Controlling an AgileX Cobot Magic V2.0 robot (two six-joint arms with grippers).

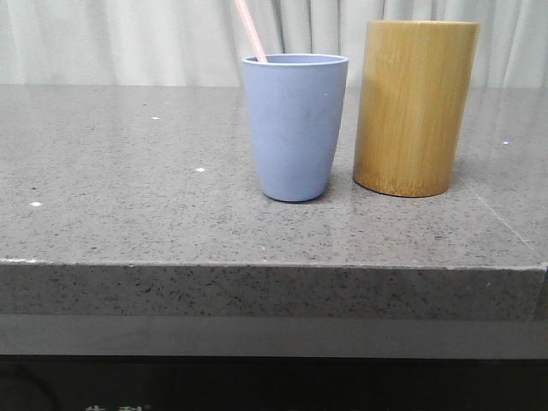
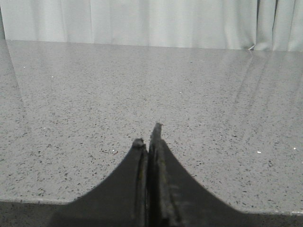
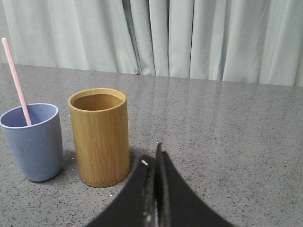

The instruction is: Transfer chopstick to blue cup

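The pale pink chopstick [image 1: 251, 31] stands inside the blue cup [image 1: 294, 128], leaning against its rim. From the right wrist the same chopstick [image 3: 15, 80] rises out of the blue cup [image 3: 32, 142]. My right gripper [image 3: 152, 156] is shut and empty, low over the table and apart from both cups. Over bare stone, my left gripper [image 2: 147, 137] is shut too, with nothing between its fingers.
A taller yellow-brown bamboo cylinder [image 1: 414, 107] stands just right of the blue cup, and the bamboo cylinder [image 3: 99, 137] looks empty from the right wrist. The grey speckled table [image 1: 128, 188] ends in a front edge. A pale curtain [image 3: 189, 38] hangs behind.
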